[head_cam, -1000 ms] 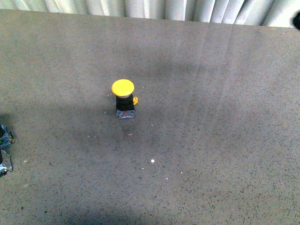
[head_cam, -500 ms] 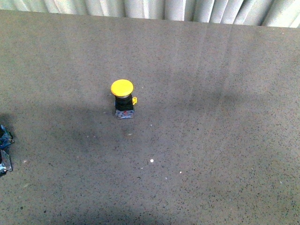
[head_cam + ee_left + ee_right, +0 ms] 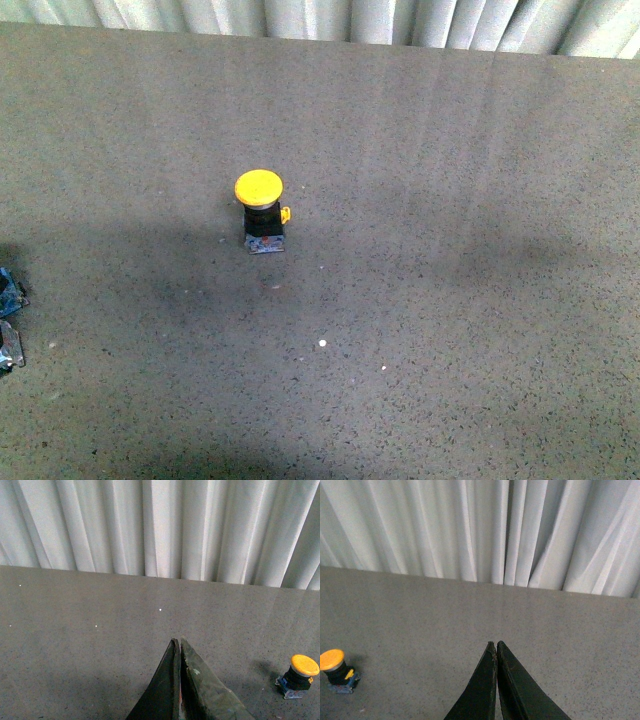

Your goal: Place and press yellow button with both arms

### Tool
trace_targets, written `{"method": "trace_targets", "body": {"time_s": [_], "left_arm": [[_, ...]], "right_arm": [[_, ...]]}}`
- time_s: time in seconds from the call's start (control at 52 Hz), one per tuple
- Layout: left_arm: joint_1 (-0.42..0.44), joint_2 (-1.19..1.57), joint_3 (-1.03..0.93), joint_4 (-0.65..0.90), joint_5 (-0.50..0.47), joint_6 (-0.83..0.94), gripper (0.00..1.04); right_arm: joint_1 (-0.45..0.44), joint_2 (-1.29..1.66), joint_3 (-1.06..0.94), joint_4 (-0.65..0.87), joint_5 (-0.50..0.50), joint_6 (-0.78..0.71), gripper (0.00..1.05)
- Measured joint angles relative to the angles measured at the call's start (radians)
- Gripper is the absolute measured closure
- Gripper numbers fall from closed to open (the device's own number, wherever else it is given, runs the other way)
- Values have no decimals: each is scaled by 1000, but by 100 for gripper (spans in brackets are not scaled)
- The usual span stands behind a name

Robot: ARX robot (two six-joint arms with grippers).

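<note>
The yellow button (image 3: 262,210) stands upright on the grey table (image 3: 450,300), left of the middle, with a round yellow cap, black body, small yellow side tab and grey-blue base. It also shows in the left wrist view (image 3: 299,676) and in the right wrist view (image 3: 338,673). My left gripper (image 3: 177,641) is shut and empty, above the table and well apart from the button. My right gripper (image 3: 495,643) is shut and empty, also well apart from it. Neither arm shows in the front view.
A small dark blue and grey object (image 3: 8,320) lies at the table's left edge. A white pleated curtain (image 3: 330,18) hangs behind the far edge of the table. A few white specks (image 3: 322,343) dot the surface.
The dark shape at the front view's top right corner has gone out of view. The button stays upright in nearly the same spot.
</note>
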Motion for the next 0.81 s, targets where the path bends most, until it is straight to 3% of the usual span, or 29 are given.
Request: {"method": "trace_targets", "body": {"time_s": [0.077, 0.135, 0.808], "left_arm": [[0, 0, 0, 0, 0, 0, 103], [0, 0, 0, 0, 0, 0, 103], [0, 0, 0, 0, 0, 0, 103]], "right_arm": [[-63, -38, -39, -13, -80, 0, 103], [-86, -82, -44, -53, -81, 0, 103], [-92, -466, -46, -399, -90, 0, 103]]}}
